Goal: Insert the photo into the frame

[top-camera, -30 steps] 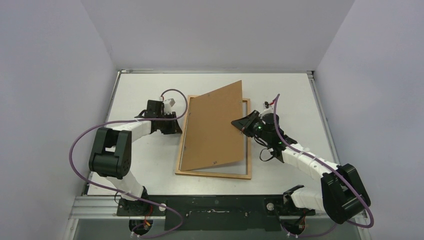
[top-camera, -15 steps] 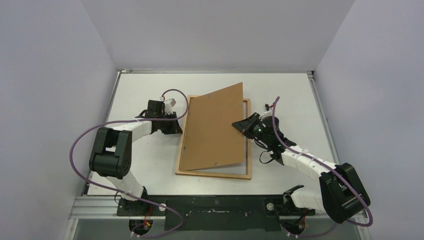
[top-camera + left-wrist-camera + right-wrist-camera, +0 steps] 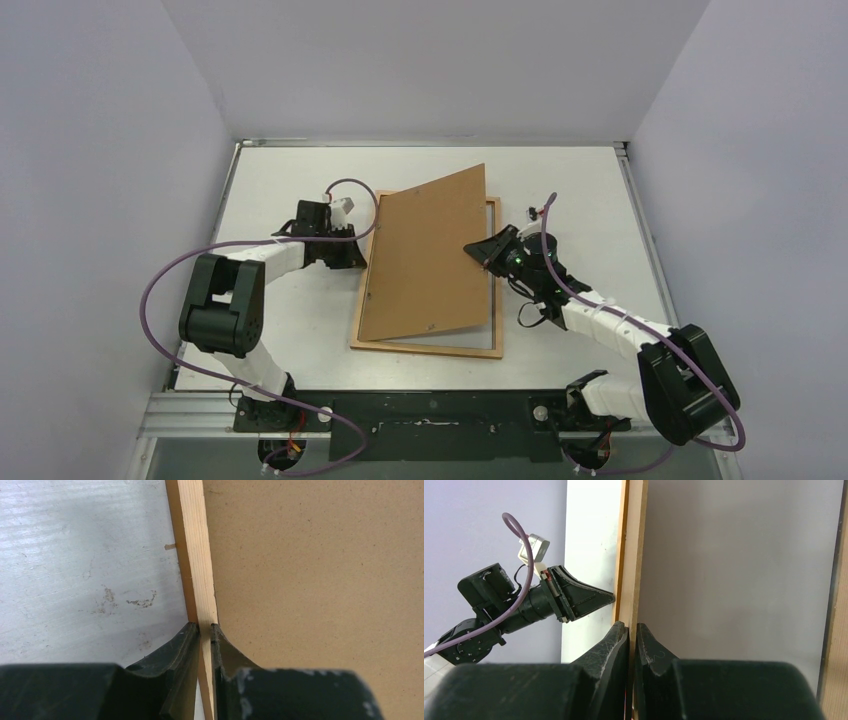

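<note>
Presently: board held raised over frame, photo not located

Frame [image 3: 425,348] lies flat at mid worktop [image 3: 290,325]. Left gripper [image 3: 358,262] is closed narrow on the frame's left rail, judged to be pinning the frame against sliding. Right gripper [image 3: 470,245] is pinched all but shut on the right edge of the board [image 3: 430,255]. That side is tilted up off the frame while the board's left edge sits low by the left rail. The purpose is judged to be either keeping the opening reachable or lowering the board squarely.

Top view gives the layout: the board sits skewed, its far right corner appearing beyond the frame's far rail. It shows neither grip closely. Left wrist view shows the fingers flanking the pale rail, with the board just beside it. Right wrist view shows the board edge-on between the fingers and a pale grey surface [image 3: 734,570] beneath it. Whether that is the photo's white back or the bare pane cannot be told, and the photo is identified in no view
</note>
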